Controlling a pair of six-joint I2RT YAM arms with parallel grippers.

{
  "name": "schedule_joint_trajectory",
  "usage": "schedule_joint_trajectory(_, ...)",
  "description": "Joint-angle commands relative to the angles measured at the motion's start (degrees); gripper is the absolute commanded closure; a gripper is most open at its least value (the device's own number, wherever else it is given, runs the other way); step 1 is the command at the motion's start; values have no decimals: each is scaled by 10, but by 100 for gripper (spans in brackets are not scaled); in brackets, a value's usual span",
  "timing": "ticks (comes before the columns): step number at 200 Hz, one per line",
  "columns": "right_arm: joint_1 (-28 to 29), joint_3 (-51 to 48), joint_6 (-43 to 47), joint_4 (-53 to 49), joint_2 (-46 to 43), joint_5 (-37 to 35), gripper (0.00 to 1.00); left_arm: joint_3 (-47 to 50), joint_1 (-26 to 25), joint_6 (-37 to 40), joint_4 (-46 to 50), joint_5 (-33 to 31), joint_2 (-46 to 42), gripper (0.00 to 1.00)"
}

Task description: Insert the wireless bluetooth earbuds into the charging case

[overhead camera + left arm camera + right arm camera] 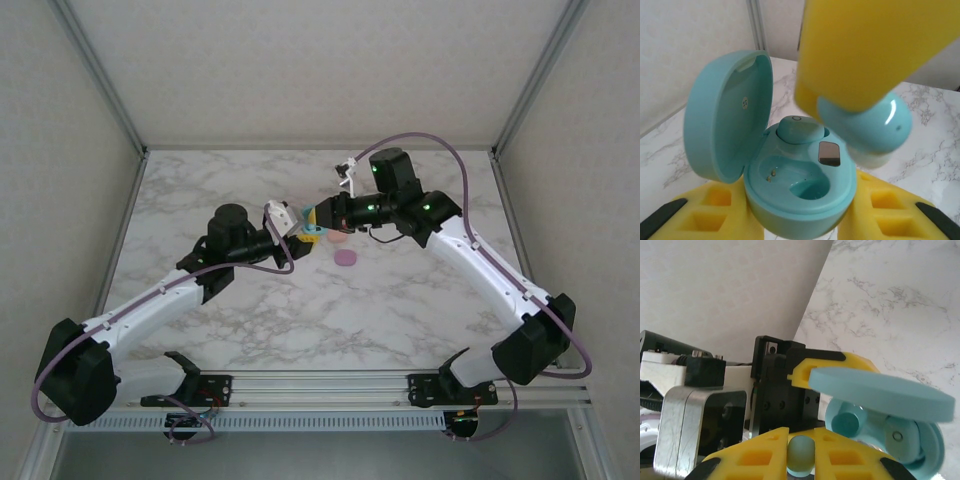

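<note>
The white marble-patterned tabletop (400,310) is carrying only two small cases, and the two white-and-black arms are meeting over its middle. The left pincer (298,228) is clamping a teal oval plastic charging case (800,200) by its base between yellow fingers (715,215). The case's round teal lid (730,115) is standing hinged open to one side (whether the case is resting on the marble I cannot tell).

The right pincer (800,460) is pinching a glossy teal rounded earbud (870,125) narrowly between its yellow pads. It is hovering the bud just over the case's rim, close but seemingly not yet in. Near them a small purple oval case (345,259) and a pink one (338,238) are lying on the tabletop.

Inside the open case a second, matte teal earbud (800,130) is sitting in the far socket, so half of this case is looking done. The near socket (800,182), with its tiny metal contacts, is lying bare. What is remaining, I'd judge, is lowering the held bud into it and letting go.
</note>
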State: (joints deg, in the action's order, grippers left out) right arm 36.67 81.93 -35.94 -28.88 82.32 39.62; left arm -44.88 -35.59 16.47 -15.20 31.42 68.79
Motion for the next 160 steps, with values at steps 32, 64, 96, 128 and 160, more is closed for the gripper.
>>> schedule_joint_trajectory(32,8,-8,-33,49,8,-37,83,-19,-10,-4,-27,13,1,71)
schedule_joint_trajectory(64,11,-11,-30,41,12,-42,83,-19,-11,-9,-33,8,-3,71)
schedule_joint_trajectory(96,14,-16,-24,26,7,-53,83,-17,-11,-13,-38,1,-5,71)
schedule_joint_trajectory(128,18,-17,-23,25,8,-54,82,-17,-11,-16,-44,-1,-5,71)
schedule_joint_trajectory(160,20,-17,-20,14,11,-64,81,-15,-11,-18,-47,-2,-10,71)
